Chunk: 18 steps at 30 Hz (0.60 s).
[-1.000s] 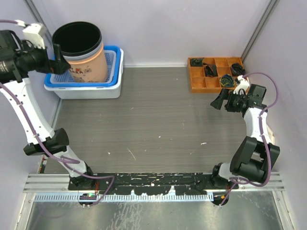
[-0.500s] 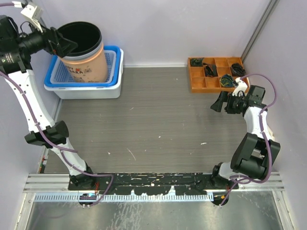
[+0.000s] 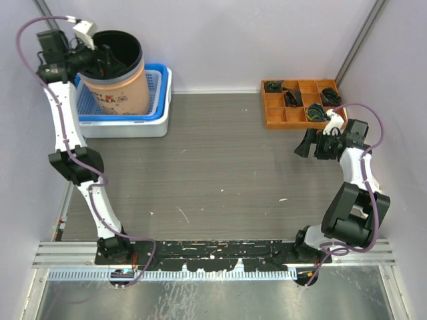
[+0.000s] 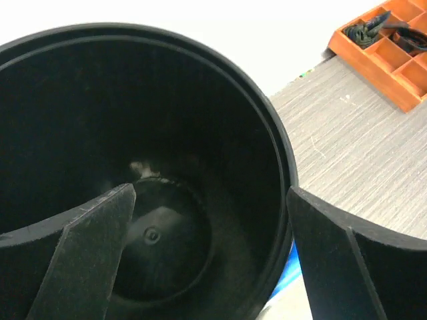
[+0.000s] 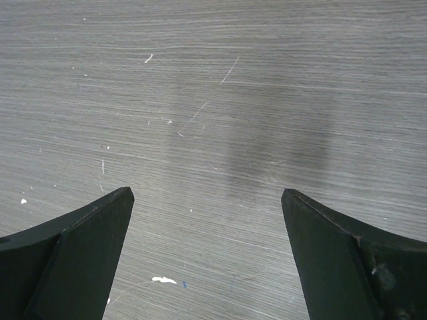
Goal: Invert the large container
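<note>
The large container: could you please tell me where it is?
In the top view the large container stands upright in the blue basket in the far left corner, the open left gripper at its rim.

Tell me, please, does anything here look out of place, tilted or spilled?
Nothing is spilled or broken. One oddity: the large container stands mouth up inside the blue basket at the far left, much taller than it, and looks empty.

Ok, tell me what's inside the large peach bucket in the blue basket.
The large peach plastic bucket shows only its black lining and bare round base; no contents visible. One of the left arm's fingers hides part of the base.
</note>
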Each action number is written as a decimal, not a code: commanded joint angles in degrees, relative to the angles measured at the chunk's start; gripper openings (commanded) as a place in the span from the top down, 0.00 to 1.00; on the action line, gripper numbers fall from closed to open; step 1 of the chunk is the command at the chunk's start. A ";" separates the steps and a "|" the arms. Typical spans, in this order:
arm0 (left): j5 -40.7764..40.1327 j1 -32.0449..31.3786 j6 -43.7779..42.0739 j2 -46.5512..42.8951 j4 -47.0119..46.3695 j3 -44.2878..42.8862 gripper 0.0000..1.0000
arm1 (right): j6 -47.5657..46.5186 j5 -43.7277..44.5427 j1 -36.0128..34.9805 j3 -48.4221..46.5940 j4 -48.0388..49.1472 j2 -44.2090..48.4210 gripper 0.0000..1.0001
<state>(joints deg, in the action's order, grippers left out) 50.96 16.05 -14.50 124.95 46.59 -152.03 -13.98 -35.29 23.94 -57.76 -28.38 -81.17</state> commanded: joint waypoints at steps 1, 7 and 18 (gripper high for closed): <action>-4.48 -4.26 -8.39 0.55 2.80 -2.07 0.01 | -1.39 1.07 0.33 -2.46 0.77 -0.47 0.00; -6.83 -6.20 -11.94 1.43 4.14 -0.94 0.01 | -1.49 2.45 0.34 -2.68 0.76 -1.24 0.00; -9.41 -7.65 -18.19 -0.89 10.90 -0.56 0.01 | -1.78 3.55 0.32 -3.01 0.51 -1.96 0.00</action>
<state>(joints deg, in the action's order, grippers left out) 42.54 9.39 -28.45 127.15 53.41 -152.03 -14.92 -32.12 24.12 -58.08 -28.80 -83.37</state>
